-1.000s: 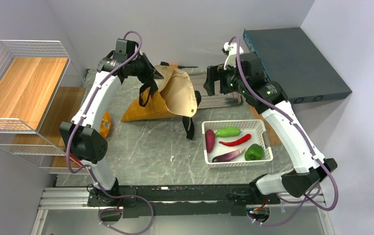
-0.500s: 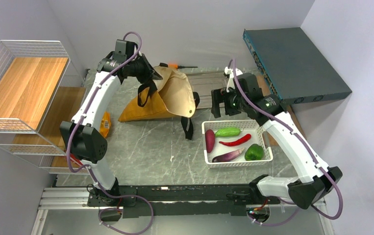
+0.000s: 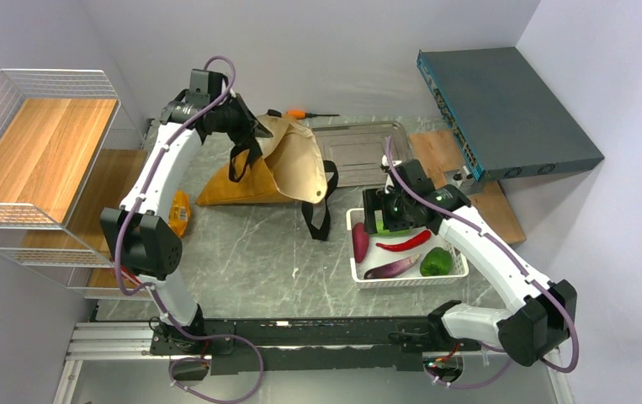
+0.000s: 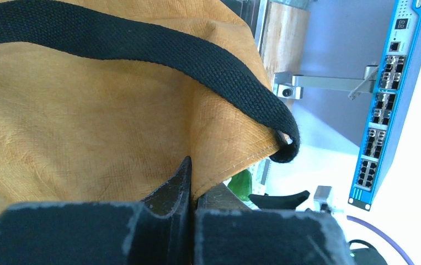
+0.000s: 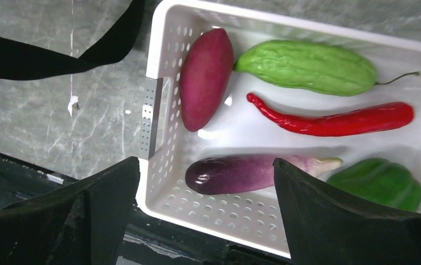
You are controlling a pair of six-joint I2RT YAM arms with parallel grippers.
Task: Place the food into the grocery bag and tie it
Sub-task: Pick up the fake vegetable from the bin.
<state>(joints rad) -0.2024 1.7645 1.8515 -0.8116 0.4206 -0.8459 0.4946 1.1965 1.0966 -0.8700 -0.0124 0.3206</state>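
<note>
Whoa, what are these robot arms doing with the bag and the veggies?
The left arm has its jaws shut on the edge of the mustard grocery bag, lifting that side up. The right arm hangs over the white basket with its jaws wide open, above the purple root, eggplant, green gourd, red chili and green pepper. No food is picked up yet.

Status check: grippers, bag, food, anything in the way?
Left gripper shut on grocery bag rim, mouth lifted. Right gripper open over white basket, food inside, none grabbed. Black strap beside basket, not blocking.
</note>
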